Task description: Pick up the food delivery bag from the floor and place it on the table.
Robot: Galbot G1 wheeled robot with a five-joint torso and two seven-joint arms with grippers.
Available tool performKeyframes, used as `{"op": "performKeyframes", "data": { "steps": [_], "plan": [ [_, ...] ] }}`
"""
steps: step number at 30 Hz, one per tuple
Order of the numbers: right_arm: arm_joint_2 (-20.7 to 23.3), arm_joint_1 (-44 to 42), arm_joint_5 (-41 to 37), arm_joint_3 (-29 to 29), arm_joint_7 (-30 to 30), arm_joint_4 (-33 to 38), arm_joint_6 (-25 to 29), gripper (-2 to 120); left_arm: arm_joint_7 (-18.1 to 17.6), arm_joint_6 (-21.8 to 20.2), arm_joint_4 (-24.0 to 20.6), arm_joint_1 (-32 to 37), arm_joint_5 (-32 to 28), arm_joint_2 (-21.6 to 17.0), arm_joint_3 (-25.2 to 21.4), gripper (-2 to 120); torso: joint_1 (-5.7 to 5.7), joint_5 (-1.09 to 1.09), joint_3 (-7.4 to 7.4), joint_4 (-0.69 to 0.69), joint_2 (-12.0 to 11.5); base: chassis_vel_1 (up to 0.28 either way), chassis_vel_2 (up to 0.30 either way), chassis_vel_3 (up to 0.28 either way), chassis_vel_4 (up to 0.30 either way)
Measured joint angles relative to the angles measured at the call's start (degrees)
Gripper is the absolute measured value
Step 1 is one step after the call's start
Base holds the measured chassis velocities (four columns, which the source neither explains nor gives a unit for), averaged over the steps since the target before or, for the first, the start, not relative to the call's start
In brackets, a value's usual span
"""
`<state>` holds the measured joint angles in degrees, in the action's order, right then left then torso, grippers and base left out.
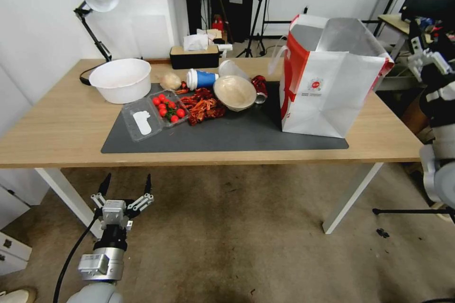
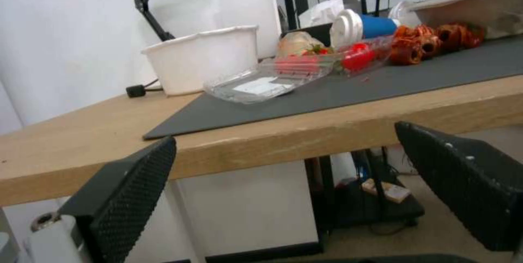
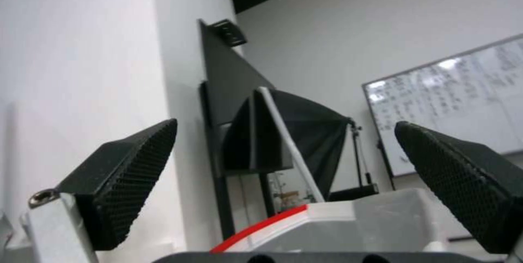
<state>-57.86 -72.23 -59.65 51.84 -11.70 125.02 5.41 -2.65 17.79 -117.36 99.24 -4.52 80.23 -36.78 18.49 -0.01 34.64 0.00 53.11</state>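
Placement looks already done: the food delivery bag [image 1: 327, 80] stands upright on the worktop [image 1: 57, 123], at its right end, with most of its base on the dark grey mat [image 1: 222, 135] and its right bottom corner over the bare wood. Its mouth is open and the silver lining shows. No tool touches it, and the floor [image 1: 237, 227] in front of the worktop carries no bag.

The left tool [image 1: 125, 184] hangs low in front of the worktop's near edge, at the left side, above the floor. Its fingers [image 2: 128, 189] are spread wide and hold nothing; in the left wrist view the wooden edge passes between them farther off. The right arm stands at the right side, beyond the end of the worktop. The right tool [image 3: 283, 181] is also released, its two black pads well apart and empty, and the red-edged rim of the bag shows below them in the right wrist view.

Other things share the mat: a clear box of tomatoes [image 1: 154, 113], a blue cup [image 1: 201, 79], a beige bowl [image 1: 234, 92].

As a judgement, the main work is finished. What may remain is only to draw the right arm away from the bag.
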Motion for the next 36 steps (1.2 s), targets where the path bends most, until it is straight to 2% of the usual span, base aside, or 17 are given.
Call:
{"op": "performKeyframes", "data": {
  "steps": [8, 20, 36],
  "plan": [
    [-6.11, -6.75, 5.82, 0.42, -8.29, 3.04, 2.32, 100, 0.05, 0.53, 0.12, 0.13, 0.01, -0.22, -0.07, 100, 0.0, 0.0, 0.0, 0.01, 0.0, 0.0, 0.0, 0.0, 0.0],
    [-13.68, -10.52, 13.92, -3.26, -15.39, 3.27, 5.1, 100, -0.04, 1.31, 0.8, 0.05, -0.28, -0.77, -0.55, 100, 0.0, 0.0, 0.0, 0.01, 0.0, 0.0, 0.0, 0.0, 0.0],
    [-24.43, -17.93, 24.18, -10.94, -19.43, -1.89, 11.92, 100, 0.05, 1.86, 2.21, -1.15, -0.88, -0.74, -0.56, 100, 0.0, 0.0, 0.0, 0.0, 0.0, 0.0, 0.0, 0.0, 0.0]
  ]
}}
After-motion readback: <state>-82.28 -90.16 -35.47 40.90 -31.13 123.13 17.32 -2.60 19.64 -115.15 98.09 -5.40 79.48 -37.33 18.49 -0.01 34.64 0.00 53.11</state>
